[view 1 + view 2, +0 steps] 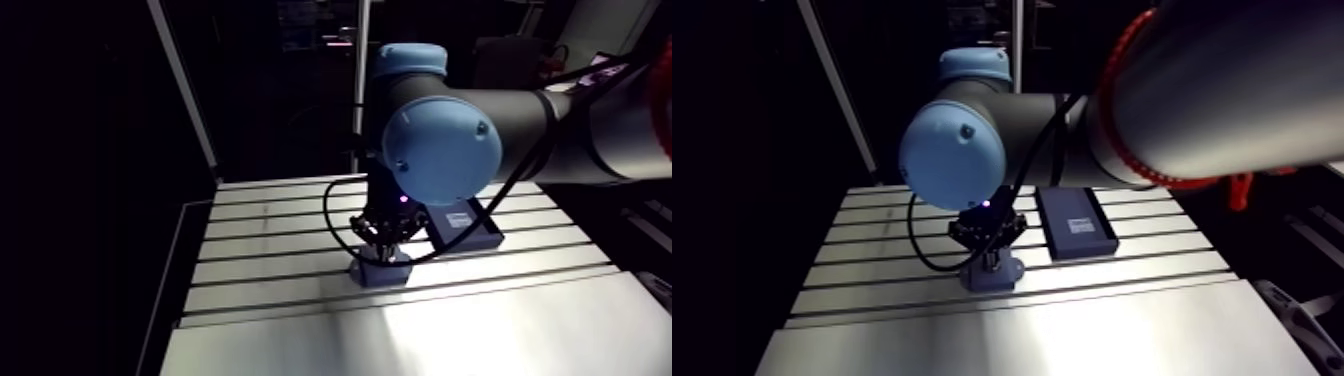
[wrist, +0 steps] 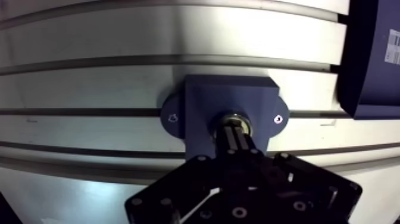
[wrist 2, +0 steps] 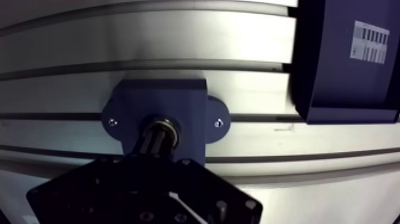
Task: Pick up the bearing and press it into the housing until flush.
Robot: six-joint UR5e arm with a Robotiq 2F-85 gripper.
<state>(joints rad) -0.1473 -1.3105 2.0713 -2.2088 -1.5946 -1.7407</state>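
Observation:
A dark blue housing (image 2: 231,95) with two side ears lies bolted flat on the slotted table (image 2: 89,77). In its round bore sits the metallic bearing (image 2: 221,121), of which only the ring's edge shows around the fingertips. My gripper (image 2: 236,132) stands straight above the bore, its two fingers pressed together with their tips resting on the bearing's middle. In the arm view the gripper (image 1: 990,255) comes down onto the housing (image 1: 992,273) near the table's middle.
A dark blue flat tray (image 1: 1075,222) with a white label lies beside the housing, one slot further back and to the right. The table's smooth front plate (image 1: 1022,335) spreads out before the housing.

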